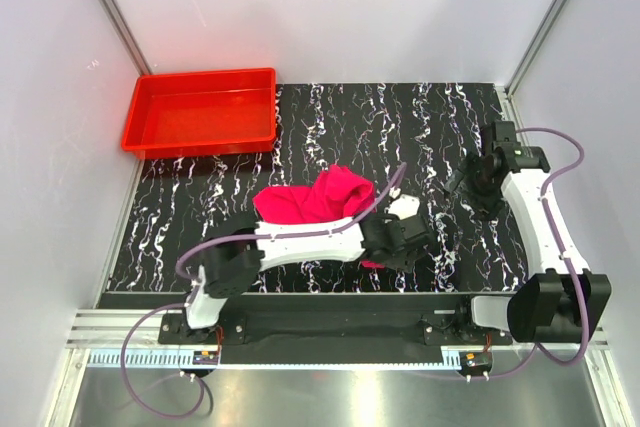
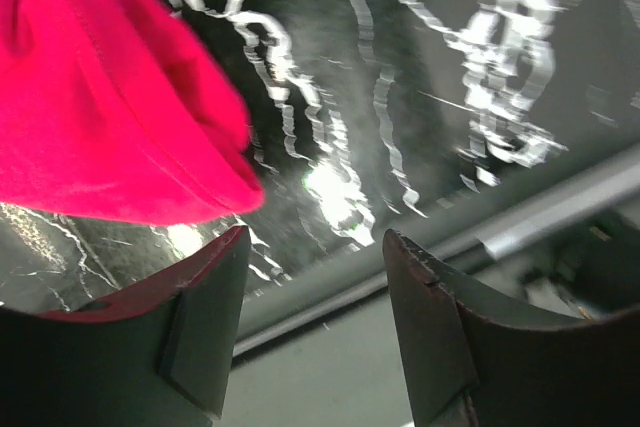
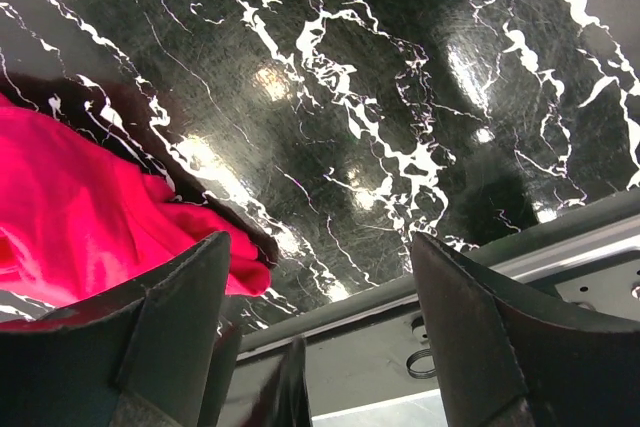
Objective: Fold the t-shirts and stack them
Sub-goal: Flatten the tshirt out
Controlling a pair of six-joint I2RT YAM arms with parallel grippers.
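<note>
**Left wrist view.** The left gripper [image 2: 315, 247] hangs above the black, white-veined table [image 2: 430, 57]. Its two dark fingers [image 2: 205, 322] stand well apart with nothing between them. The magenta-pink t-shirt [image 2: 90, 97] fills the upper left of the view as a bunched fold with a stitched hem. The fold lies just beyond the left finger (whether cloth and finger touch cannot be told). A pale metal rail [image 2: 540, 212] crosses the lower right along the table's edge.

**Right wrist view.** The right gripper [image 3: 320, 247] is also held over the table, jaws spread wide and gripping nothing. The t-shirt lies at the left of this view, its nearest lobe reaching toward the left finger and casting a dark shadow on the marbled surface. The same edge rail runs along the bottom right.

**Top external view.** The t-shirt lies crumpled in an unfolded heap near the middle of the table. The left arm [image 1: 300, 242] reaches across in front of it to the right, covering the shirt's near edge. The left arm's wrist ends just right of the cloth. The right arm [image 1: 540, 217] stands along the right side, its wrist bent inward toward the centre (right of the shirt and apart from it). A red tray [image 1: 200, 112] sits at the far left corner, well apart from the shirt.
</note>
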